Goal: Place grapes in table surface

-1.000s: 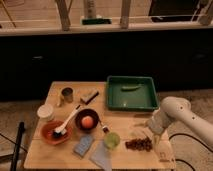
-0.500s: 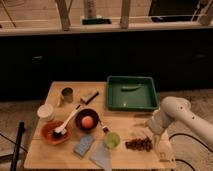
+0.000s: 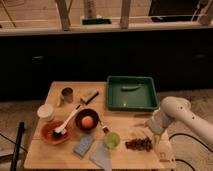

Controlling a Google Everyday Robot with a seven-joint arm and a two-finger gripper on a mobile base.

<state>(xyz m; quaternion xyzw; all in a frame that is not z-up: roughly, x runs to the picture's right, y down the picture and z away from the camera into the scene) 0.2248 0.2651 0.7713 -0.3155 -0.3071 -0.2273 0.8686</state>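
Note:
The grapes (image 3: 139, 144), a small dark reddish-brown bunch, lie on the light tan wooden table surface (image 3: 125, 120) near its front right corner. My gripper (image 3: 153, 134) is at the end of the white arm that comes in from the right. It hangs just right of and slightly above the grapes, close to them.
A dark green tray (image 3: 132, 93) holding a long green vegetable (image 3: 130, 87) sits at the back right. A dark bowl with an orange fruit (image 3: 87, 120), a green cup (image 3: 112, 140), a red bowl with a brush (image 3: 56, 132), a tin (image 3: 66, 94) and sponges are to the left.

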